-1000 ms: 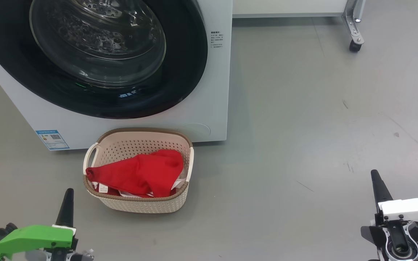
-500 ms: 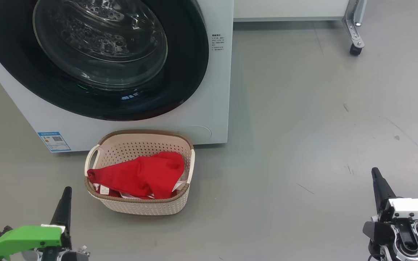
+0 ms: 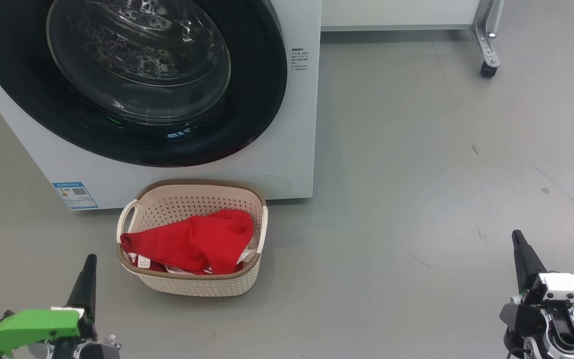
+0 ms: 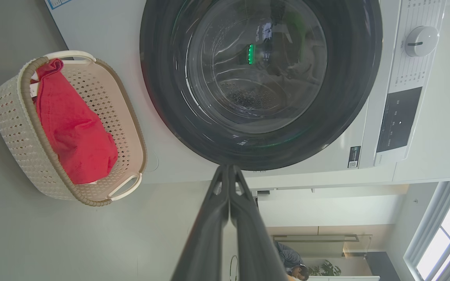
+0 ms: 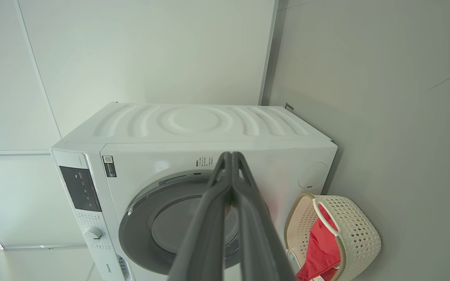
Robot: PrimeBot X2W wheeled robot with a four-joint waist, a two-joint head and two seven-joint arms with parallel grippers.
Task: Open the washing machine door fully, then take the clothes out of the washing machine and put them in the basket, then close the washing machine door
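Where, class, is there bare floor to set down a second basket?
Widest: grey floor right of the big white front-loading washing machine, this side of the metal castor leg. Also before the cream perforated plastic basket. Crowded: that basket of red fabric clothes, close by the machine's front.

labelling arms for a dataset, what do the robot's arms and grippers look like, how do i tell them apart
The left gripper and right gripper each have long dark grey fingers tapering to a narrow tip. The left wrist carries a bright green cover; the right carries a white cover with a black and silver round joint.
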